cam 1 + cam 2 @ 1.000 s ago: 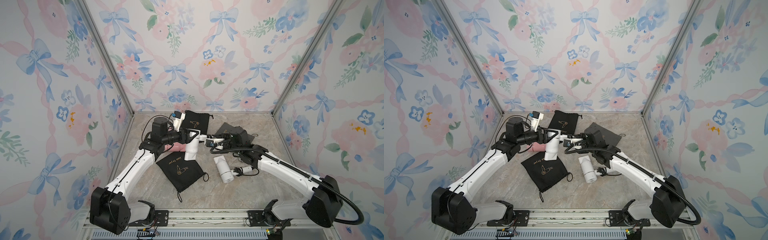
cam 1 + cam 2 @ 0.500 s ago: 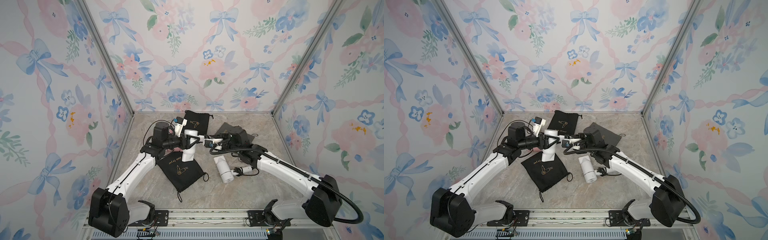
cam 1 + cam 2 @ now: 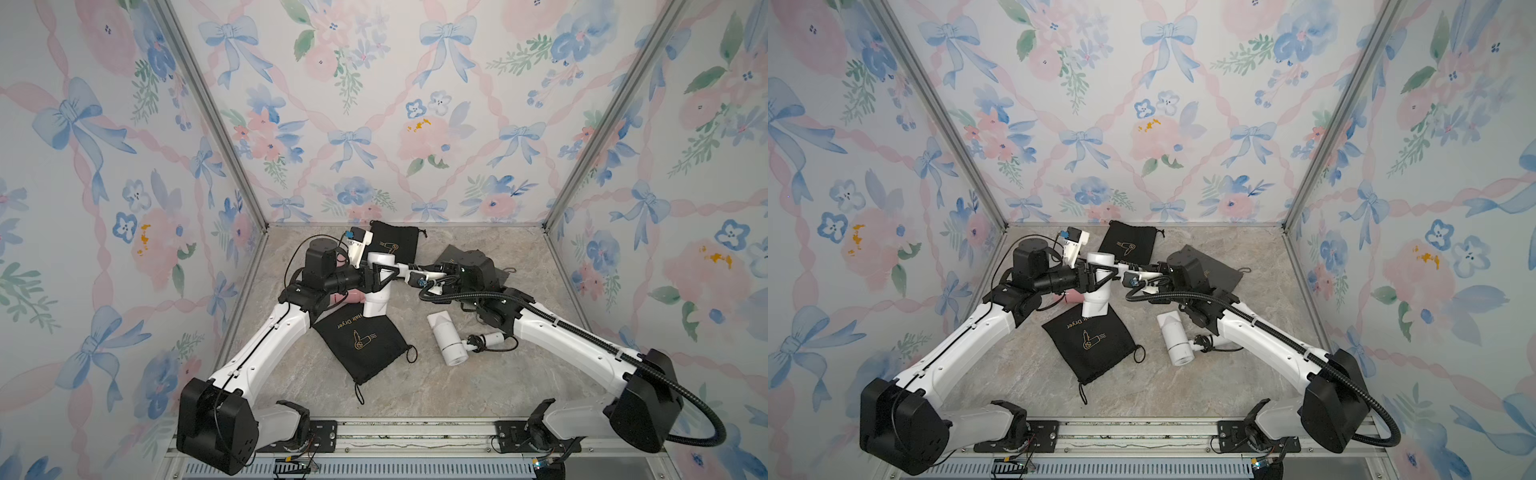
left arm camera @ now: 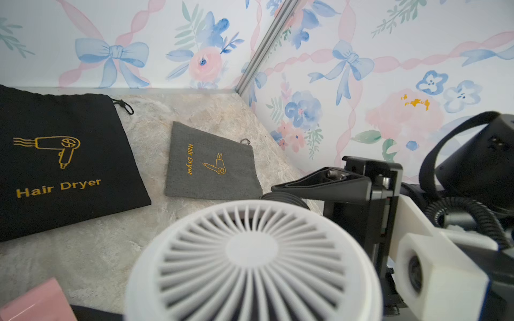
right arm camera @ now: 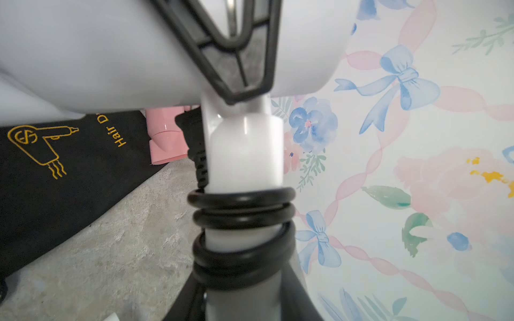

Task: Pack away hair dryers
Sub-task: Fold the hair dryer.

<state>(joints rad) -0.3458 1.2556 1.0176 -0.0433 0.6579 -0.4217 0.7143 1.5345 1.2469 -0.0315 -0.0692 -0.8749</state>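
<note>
White, glossy plastic covers the hair dryer (image 3: 379,291) that we hold between our two arms, above the table (image 3: 457,395) and left of its middle. Its barrel stands upright: the round rear grille (image 4: 251,250) of fine radial slats faces up, and the tapered nozzle points down over the top edge of a black pouch (image 3: 363,345) printed in gold. Our left claw (image 3: 384,275) is closed around the barrel, one black finger (image 5: 247,93) lying flat against its side. The slim handle (image 5: 244,155) juts sideways toward the right arm, with black cord (image 5: 242,222) wound round it in tight coils, and our right claw (image 3: 406,274) is clamped on that handle's end. A second white dryer (image 3: 446,343) lies on its side on the table near the right arm, apart from the pouch. A pink dryer (image 5: 165,133) lies on the table behind the held one, partly hidden by the left arm.
</note>
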